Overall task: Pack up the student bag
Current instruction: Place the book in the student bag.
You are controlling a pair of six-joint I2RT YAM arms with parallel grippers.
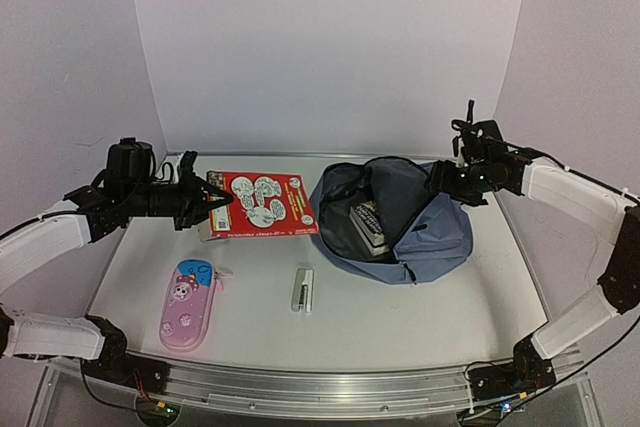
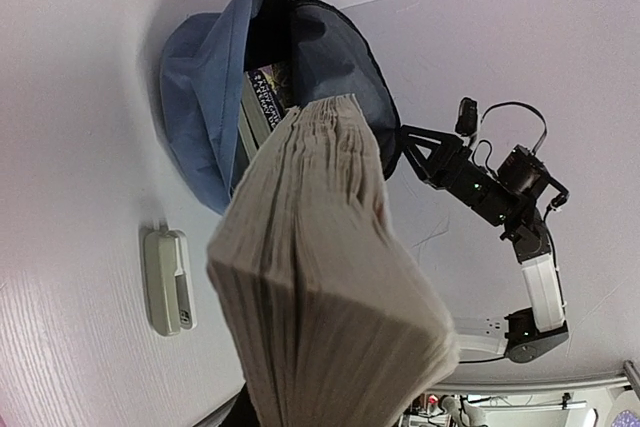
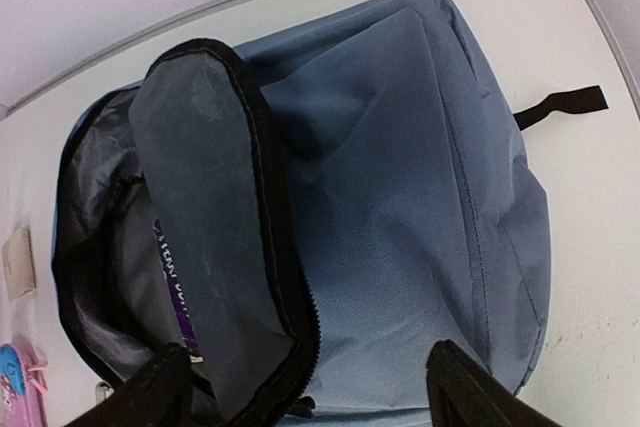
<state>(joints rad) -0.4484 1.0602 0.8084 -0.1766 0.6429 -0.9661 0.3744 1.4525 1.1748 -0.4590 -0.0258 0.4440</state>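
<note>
The student bag lies open at the table's right of centre, slate-blue, its flap folded back over the dark lining. A book with a purple spine sits inside. My left gripper is shut on the left edge of a red picture book, held well above the table left of the bag. In the left wrist view the book's page edges fill the middle and hide the fingers. My right gripper hangs open over the bag's far side, its fingertips spread either side of the flap's zipper edge.
A pink-and-blue pencil case lies at the front left. A small white stapler-like object rests near the table's middle, in front of the bag. Lilac walls close the back and both sides. A metal rail runs along the near edge.
</note>
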